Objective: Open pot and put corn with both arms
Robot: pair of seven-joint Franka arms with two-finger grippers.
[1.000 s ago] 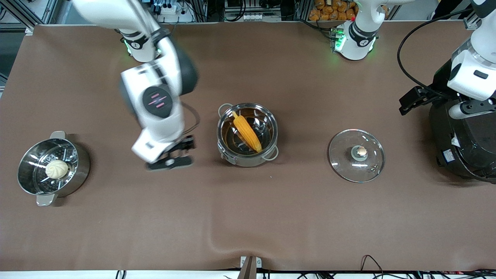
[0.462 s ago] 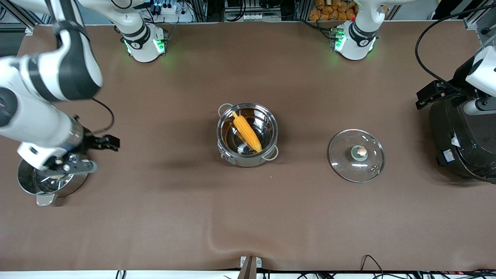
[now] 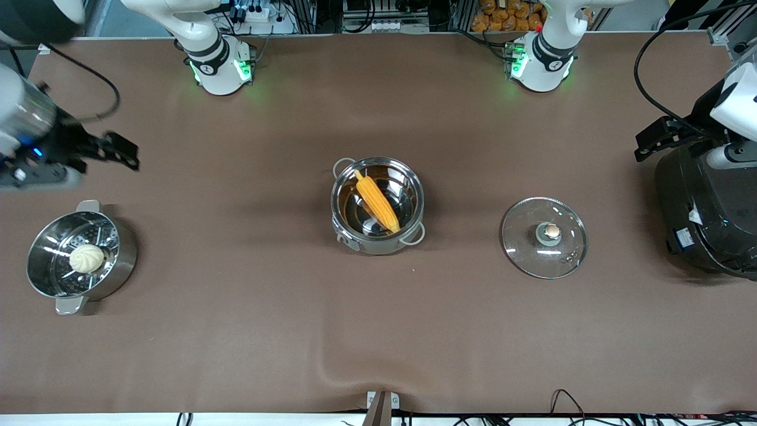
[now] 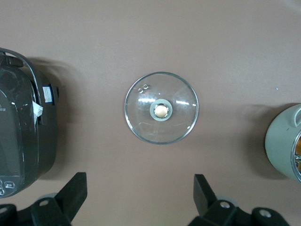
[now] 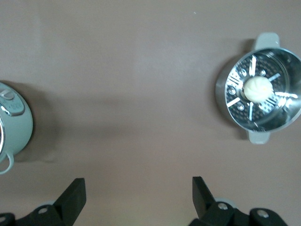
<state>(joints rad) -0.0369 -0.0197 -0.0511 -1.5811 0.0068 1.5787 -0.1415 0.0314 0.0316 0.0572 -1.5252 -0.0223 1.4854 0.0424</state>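
Observation:
The shiny steel pot [image 3: 408,183] stands open at the table's middle. The yellow-orange corn [image 3: 377,201] lies slanted inside it. The pot's side shows in the left wrist view [image 4: 282,148] and in the right wrist view [image 5: 16,125]. Its glass lid [image 3: 544,238] with the copper knob lies flat on the table, toward the left arm's end, and shows in the left wrist view [image 4: 161,107]. My right gripper [image 5: 139,195] is open and empty, high over the table's right-arm end [image 3: 41,168]. My left gripper [image 4: 139,193] is open and empty, high over the rice cooker's edge [image 3: 724,157].
A steel steamer pot [image 3: 121,260] holding a white bun [image 3: 87,258] stands at the right arm's end, also in the right wrist view [image 5: 225,101]. A big black rice cooker [image 3: 709,219] stands at the left arm's end. A cloth wrinkle [image 3: 331,367] lies near the front edge.
The right arm has swung from beside the pot to the right arm's end of the table, passing over the steamer pot and rising. The left arm has shifted slightly.

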